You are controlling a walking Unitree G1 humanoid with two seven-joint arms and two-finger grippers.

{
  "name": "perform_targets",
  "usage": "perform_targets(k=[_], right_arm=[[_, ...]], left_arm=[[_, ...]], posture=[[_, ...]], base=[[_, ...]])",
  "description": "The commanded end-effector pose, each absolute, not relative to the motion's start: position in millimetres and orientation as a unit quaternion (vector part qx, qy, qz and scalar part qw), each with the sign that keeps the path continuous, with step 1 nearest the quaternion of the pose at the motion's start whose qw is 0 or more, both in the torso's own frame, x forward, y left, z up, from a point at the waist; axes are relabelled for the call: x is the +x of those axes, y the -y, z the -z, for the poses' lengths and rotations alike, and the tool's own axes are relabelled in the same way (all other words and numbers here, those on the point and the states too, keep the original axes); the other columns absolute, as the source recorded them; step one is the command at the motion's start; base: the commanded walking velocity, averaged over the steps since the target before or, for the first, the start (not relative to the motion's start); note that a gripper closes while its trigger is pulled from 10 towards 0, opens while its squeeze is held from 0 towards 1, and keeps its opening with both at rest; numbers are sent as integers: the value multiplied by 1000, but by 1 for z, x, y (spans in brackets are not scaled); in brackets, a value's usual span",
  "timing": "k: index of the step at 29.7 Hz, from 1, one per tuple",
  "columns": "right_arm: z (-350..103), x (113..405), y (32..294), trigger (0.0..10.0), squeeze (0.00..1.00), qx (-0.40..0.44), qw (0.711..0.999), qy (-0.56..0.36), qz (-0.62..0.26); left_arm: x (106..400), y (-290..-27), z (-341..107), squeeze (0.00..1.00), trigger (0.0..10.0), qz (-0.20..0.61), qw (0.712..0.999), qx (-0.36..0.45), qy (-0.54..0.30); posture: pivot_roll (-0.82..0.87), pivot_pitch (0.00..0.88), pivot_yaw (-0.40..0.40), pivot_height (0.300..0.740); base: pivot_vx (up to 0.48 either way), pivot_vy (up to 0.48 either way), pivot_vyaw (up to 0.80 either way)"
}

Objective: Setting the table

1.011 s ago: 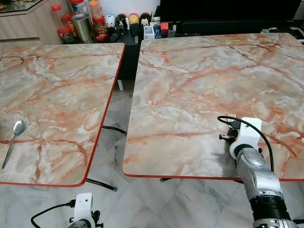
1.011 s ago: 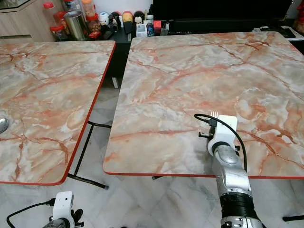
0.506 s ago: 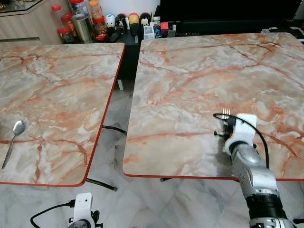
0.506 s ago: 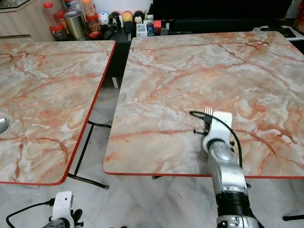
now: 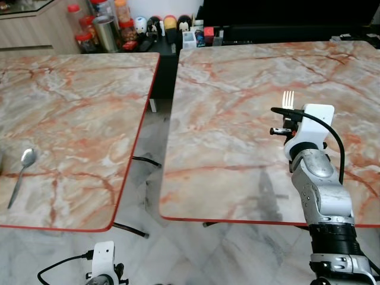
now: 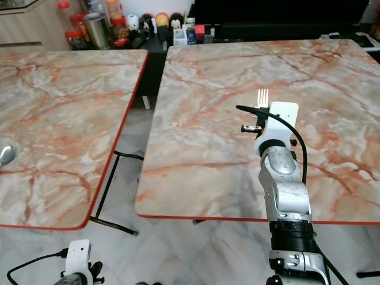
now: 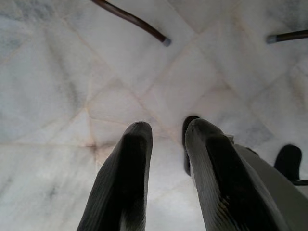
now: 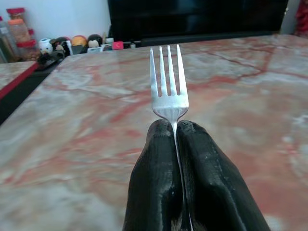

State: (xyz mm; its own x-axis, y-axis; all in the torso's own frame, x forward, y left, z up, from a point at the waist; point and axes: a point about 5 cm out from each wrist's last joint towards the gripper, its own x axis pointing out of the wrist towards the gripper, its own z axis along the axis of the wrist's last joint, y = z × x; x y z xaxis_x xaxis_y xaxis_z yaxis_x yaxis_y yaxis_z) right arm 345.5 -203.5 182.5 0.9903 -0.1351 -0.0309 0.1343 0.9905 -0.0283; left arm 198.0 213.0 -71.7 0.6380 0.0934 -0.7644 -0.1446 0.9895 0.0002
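My right gripper (image 8: 174, 126) is shut on a silver fork (image 8: 168, 82), whose tines (image 5: 288, 98) stick out past the fingertips. The gripper (image 5: 289, 114) is held above the right marble table (image 5: 237, 101), near its middle. A silver spoon (image 5: 21, 175) lies on the left marble table (image 5: 77, 107) near the left edge of the view. My left gripper (image 7: 163, 132) hangs low over the tiled floor with a narrow gap between its fingers and nothing in it.
A gap with table legs (image 5: 142, 160) separates the two red-edged tables. Jars, a metal can and small figurines (image 5: 119, 27) crowd a dark counter at the back. A black screen (image 5: 285, 12) stands behind the right table.
My right arm has lifted and pushed forward with the fork, from near the table's front edge toward its middle. The camera shifted slightly.
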Motion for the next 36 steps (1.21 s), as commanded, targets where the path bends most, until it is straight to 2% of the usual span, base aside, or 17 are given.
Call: perform_targets(k=[1, 36], right_arm=[[-184, 345, 193, 10000, 0, -16, 998, -11, 53], [-182, 346, 173, 10000, 0, -9, 999, -2, 32]], left_arm=[[193, -219, 73, 0, 10000, -78, 899, -29, -429], [192, -220, 74, 0, 10000, -77, 899, -24, -430]], posture=[[-52, 98, 74, 740], [-47, 69, 77, 740]], base=[[0, 480, 0], [0, 480, 0]])
